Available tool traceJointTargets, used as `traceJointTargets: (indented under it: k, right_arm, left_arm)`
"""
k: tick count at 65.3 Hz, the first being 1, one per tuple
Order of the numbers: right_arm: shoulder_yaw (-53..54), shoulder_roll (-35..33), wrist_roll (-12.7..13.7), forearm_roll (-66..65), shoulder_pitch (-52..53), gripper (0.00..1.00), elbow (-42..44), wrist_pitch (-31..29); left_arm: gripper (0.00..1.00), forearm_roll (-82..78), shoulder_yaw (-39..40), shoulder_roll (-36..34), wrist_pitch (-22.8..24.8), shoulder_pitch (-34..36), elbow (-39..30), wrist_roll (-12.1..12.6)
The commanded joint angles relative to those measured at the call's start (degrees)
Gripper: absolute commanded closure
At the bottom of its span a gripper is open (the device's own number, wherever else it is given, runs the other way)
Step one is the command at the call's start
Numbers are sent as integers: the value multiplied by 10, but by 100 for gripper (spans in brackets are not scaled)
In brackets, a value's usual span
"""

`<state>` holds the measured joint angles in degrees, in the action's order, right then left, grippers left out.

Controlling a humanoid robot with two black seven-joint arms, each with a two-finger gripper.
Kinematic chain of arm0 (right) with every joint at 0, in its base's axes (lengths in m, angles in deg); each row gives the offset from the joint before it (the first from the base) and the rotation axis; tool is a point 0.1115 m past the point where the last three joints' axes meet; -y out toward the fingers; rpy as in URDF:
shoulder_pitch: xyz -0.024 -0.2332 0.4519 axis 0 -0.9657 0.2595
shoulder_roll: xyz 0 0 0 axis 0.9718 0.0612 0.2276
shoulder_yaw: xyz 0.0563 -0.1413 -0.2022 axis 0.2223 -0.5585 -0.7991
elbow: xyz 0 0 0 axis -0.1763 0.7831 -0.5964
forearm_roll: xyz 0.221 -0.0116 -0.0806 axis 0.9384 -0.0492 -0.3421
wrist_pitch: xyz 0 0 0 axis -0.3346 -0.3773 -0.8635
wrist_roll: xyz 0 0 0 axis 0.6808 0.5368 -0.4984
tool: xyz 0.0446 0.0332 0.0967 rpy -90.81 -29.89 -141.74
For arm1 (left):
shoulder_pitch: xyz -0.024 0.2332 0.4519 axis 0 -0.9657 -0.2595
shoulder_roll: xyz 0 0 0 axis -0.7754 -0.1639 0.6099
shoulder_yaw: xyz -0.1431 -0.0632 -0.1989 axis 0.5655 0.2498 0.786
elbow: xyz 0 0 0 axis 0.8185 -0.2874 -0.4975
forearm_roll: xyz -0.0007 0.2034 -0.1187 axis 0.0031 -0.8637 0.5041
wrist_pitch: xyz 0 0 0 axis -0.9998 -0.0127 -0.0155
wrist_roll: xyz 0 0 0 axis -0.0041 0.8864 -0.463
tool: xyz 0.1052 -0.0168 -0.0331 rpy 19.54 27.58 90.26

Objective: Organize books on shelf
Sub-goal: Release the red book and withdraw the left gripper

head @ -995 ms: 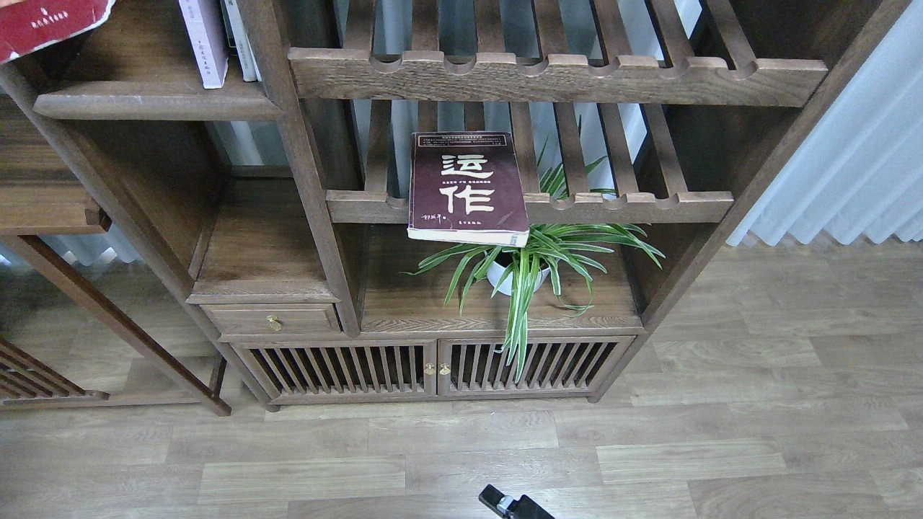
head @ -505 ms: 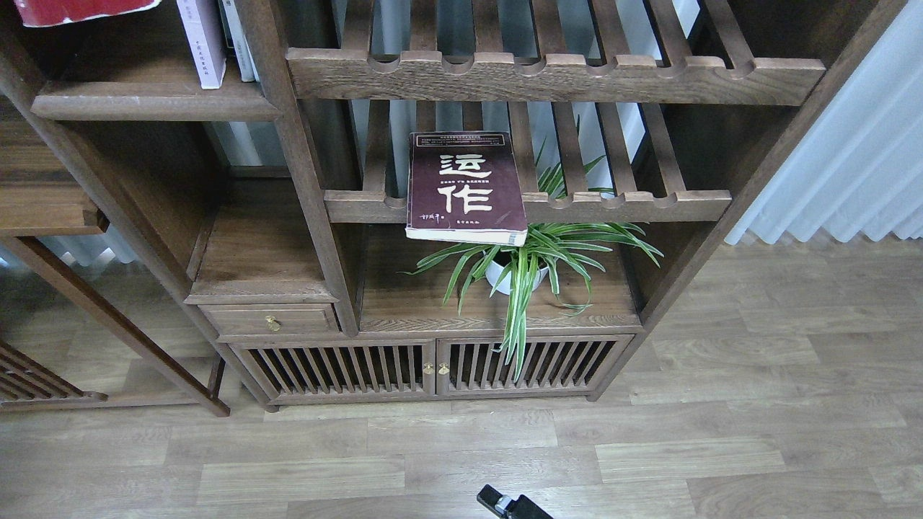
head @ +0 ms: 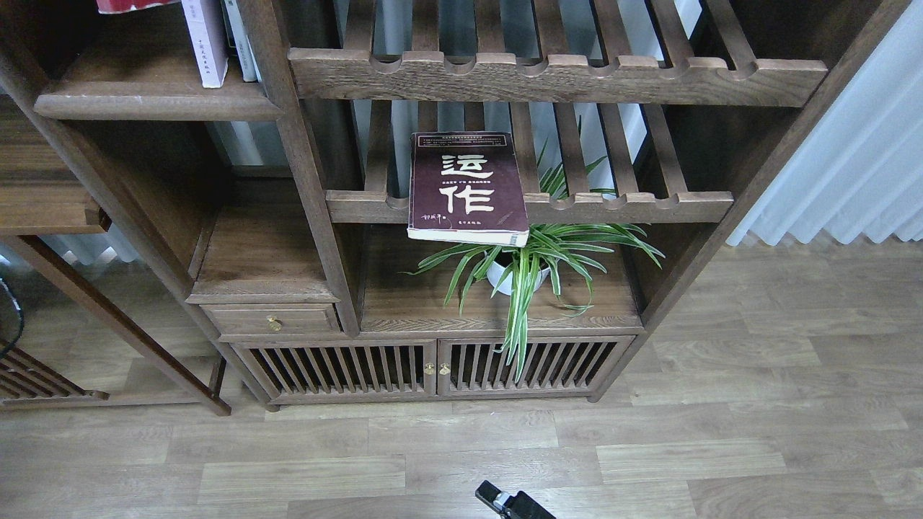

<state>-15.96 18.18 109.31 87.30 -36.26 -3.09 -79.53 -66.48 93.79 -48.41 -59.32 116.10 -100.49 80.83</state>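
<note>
At the far left, a solid dark-brown shelf (head: 155,101) sat high in a tall wooden bookcase, its thick rounded front edge facing the viewer. A sliver of a bright red book (head: 133,5) showed at the very top edge above it, too cropped to tell how it rested. Just to its right on the same shelf stood a pale white-lavender book (head: 205,43), upright, with thinner white-spined books (head: 238,40) beside it against the bookcase post. Further right and lower, a dark maroon book (head: 465,187) with big white Chinese characters lay flat, cover up, on a slatted rack (head: 526,205); its near end hung out over the rack's notched front rail, and its long axis ran near to far. Below it, a potted spider plant (head: 533,263) spread its leaves over a lower ledge. At the bottom edge, roughly under the maroon book, a small black part (head: 505,501) of one of the robot's arms poked into view; which arm it belonged to could not be told, nor whether its fingers were apart or together. No other gripper showed. Judging from this, the maroon book lay well apart from that part, far and above, and the solid shelf was farther up and left.
</note>
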Motion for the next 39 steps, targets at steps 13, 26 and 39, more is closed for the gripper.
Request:
traceJointTargets:
  k: [13, 26, 39]
  right_arm:
    - [0, -2, 0, 1, -5, 1, 0, 0]
    - [0, -6, 0, 5, -9, 1, 0, 0]
    - [0, -8, 0, 21, -8, 1, 1, 0]
  left_arm:
    - [88, -9, -5, 43, 0, 22, 39, -13]
    - [0, 17, -3, 62, 0, 1, 8, -18]
    - [0, 130, 3, -1, 0, -80, -99, -26]
